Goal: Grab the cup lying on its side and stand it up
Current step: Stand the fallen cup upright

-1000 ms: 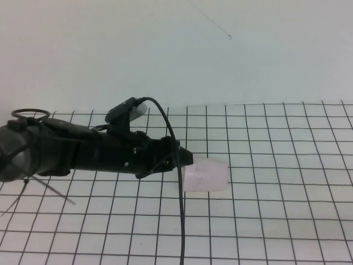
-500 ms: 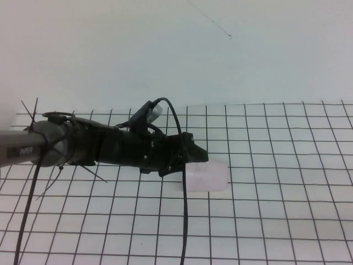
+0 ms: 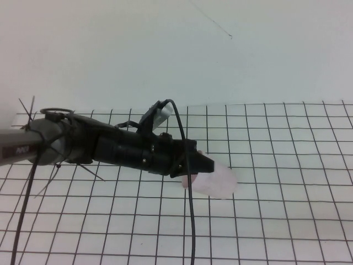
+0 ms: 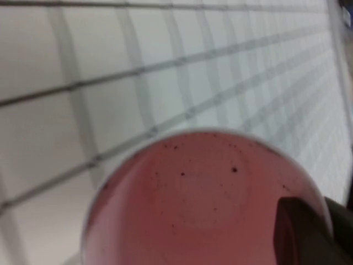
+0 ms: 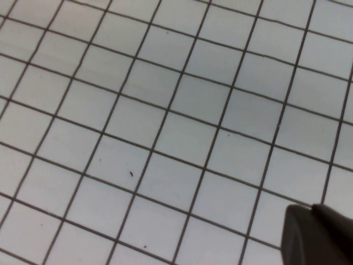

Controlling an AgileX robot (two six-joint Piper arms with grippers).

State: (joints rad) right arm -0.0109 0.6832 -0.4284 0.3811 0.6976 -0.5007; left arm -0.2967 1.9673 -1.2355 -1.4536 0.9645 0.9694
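The cup (image 3: 216, 181) is pale pink-white and translucent. It hangs tilted just above the grid table near the middle of the high view, base pointing right and slightly down. My left gripper (image 3: 194, 168) reaches in from the left and is shut on the cup's rim. In the left wrist view the cup's pink inside (image 4: 198, 204) fills the lower part, with one dark finger (image 4: 300, 234) inside the rim. My right gripper (image 5: 322, 237) shows only in its own wrist view as a dark tip over bare grid squares, fingers together, holding nothing.
The white table (image 3: 287, 221) carries a black grid and ends at a plain pale wall behind. A black cable (image 3: 191, 221) hangs from the left arm down across the front of the table.
My left gripper has closed on the cup's rim and raised it. The cup lay flat on its side; now it is lifted off the table and tilted, shifted slightly right.
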